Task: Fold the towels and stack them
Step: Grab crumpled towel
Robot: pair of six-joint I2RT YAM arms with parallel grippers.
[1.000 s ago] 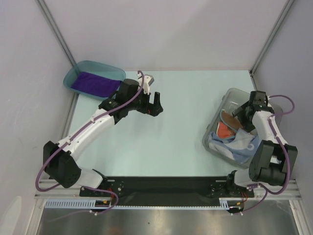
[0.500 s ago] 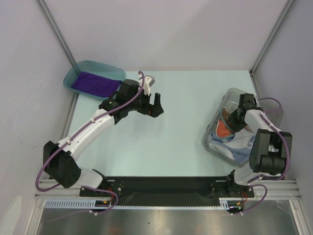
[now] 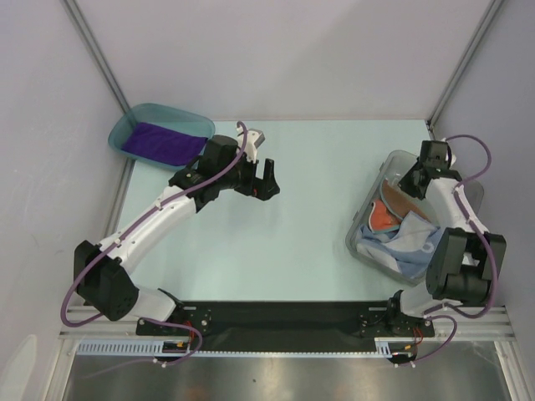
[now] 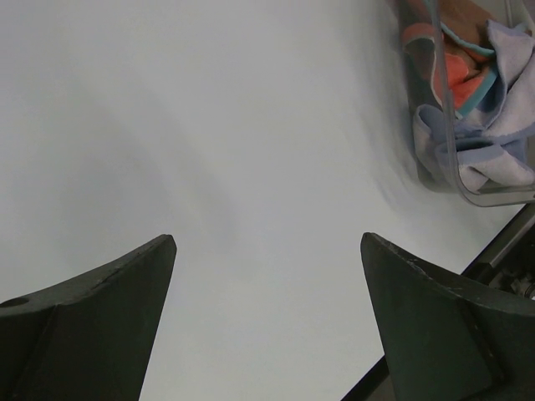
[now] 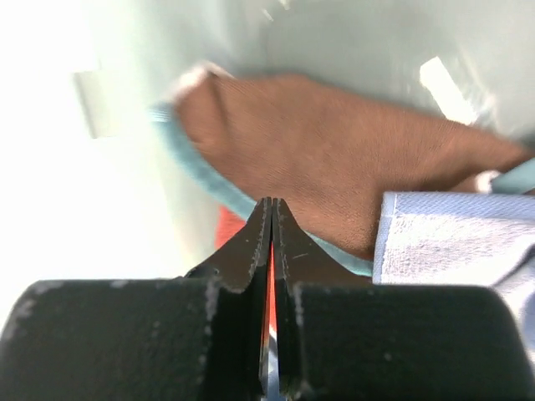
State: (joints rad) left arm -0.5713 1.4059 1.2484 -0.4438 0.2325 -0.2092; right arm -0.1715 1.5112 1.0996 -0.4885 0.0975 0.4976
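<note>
Right gripper (image 5: 272, 205) is shut, empty, above the brown-red towel (image 5: 334, 150) — mind the bin (image 3: 393, 160) wall; left gripper (image 4: 267, 242) gapes open.

Far left, a deep purple towel (image 3: 163, 142) lies in a teal tray (image 3: 119, 134). Right, a clear bin (image 3: 353, 242) holds a brown-red towel (image 5: 334, 167) edged light blue, with orange beneath it, and a pale blue towel (image 3: 401, 241). The table (image 3: 318, 167) is pale green. My fingers (image 5: 125, 334) are black, my arms (image 3: 155, 219) white, my cables (image 3: 243, 127) purple.
</note>
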